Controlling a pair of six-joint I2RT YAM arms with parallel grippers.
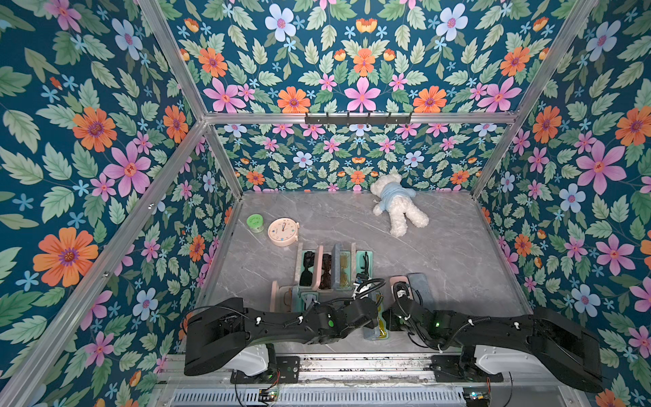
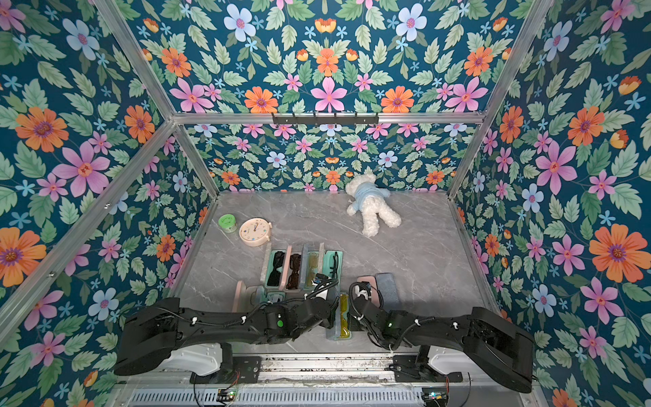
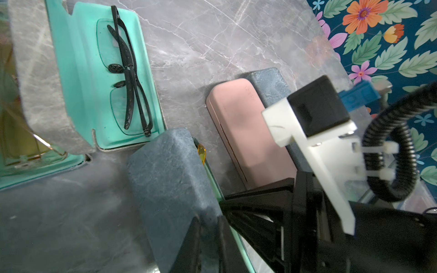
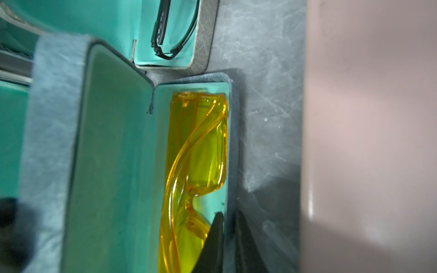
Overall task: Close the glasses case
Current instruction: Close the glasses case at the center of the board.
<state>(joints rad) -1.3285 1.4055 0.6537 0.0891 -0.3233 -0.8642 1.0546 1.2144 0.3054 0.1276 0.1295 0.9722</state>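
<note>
pushing on the outside of the raised lid (image 3: pixel 165 184), the left gripper (image 3: pixel 208 234) works 1 open glasses case (image 4: pixel 233 141), front-centre on the bench (image 2: pixel 405 246): stiff, light, likely snap-hinged, best held by thin edges; the right gripper (image 4: pixel 229 217) pinches its side wall.

Left arm (image 1: pixel 281 322): extends low from the near-left base toward centre, forearm roughly level.
Right arm (image 1: pixel 493 324): mirrors it from the near-right base, reaching inward.
Wrists: close together at mid-table, not seen touching.
Left gripper (image 3: pixel 209 219): jaws drawn near together, both fingers on the outer side of the glasses case lid (image 3: pixel 165 177), pushing it.
Right gripper (image 4: pixel 229 217): jaws narrow, fingers straddling the glasses case base wall (image 4: pixel 233 141), clamped on it.
</note>
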